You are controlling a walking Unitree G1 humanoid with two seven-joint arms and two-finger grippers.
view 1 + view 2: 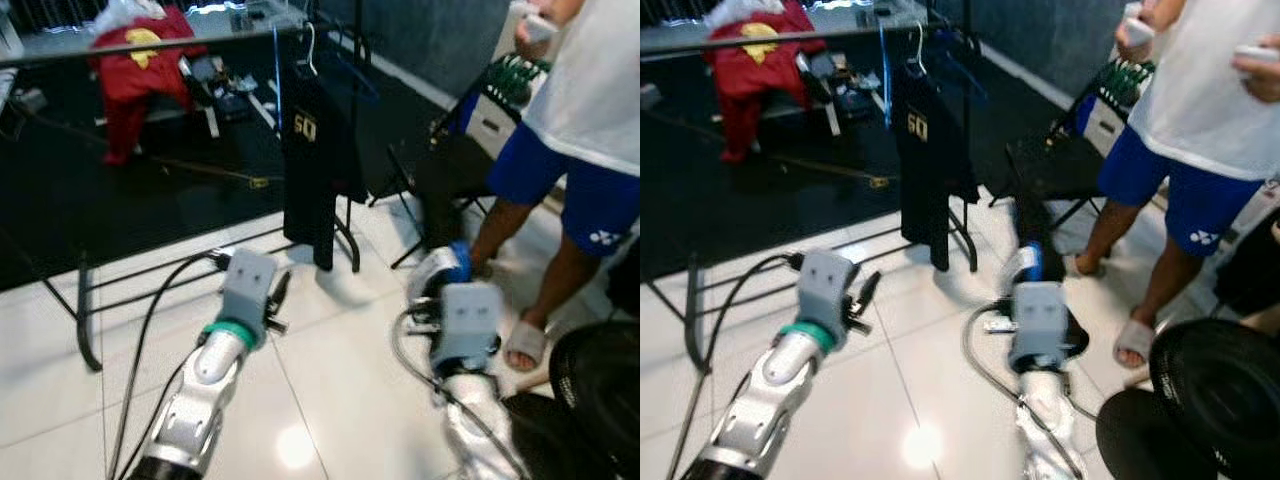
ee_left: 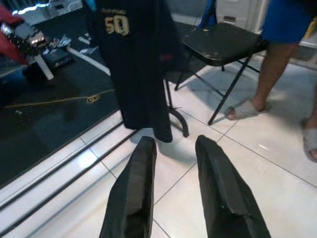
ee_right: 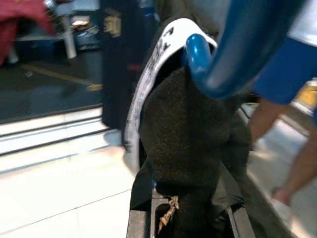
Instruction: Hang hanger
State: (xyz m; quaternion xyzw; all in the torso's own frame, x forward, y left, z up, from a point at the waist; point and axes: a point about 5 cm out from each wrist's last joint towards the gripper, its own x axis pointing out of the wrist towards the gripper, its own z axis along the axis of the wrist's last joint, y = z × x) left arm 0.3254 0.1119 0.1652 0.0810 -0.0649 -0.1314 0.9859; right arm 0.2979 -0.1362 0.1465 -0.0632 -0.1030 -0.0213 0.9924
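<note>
So the hanging itself isn't done yet, as far as I can tell. The right gripper (image 1: 1028,268) sits low in the centre-right of the head view, and in its wrist view the two fingers are clamped on a bunch of dark garment (image 3: 190,148) with a thick blue hanger (image 3: 233,54) curving right over it at the top of the frame. That's the thing to hang, and it's in the robot's grip, well down near the white tiled floor (image 1: 330,400).

The clothes rack (image 1: 150,45) runs across the top of the head view, with a black shirt marked "50" (image 1: 315,150) already on it on a white hanger (image 1: 310,50), just right of centre. A red garment (image 1: 135,70) is draped in the upper left.

The left gripper (image 1: 275,300) is out in front at lower centre-left, fingers spread apart with nothing between them (image 2: 136,193).

A person in blue shorts (image 1: 565,185) stands at the right edge, next to a black folding chair (image 2: 223,42).

My read: pickup is sorted, but the arm needs to come up and forward to the rail and hook the blue hanger on, probably beside the black shirt. Roughly the halfway mark.
</note>
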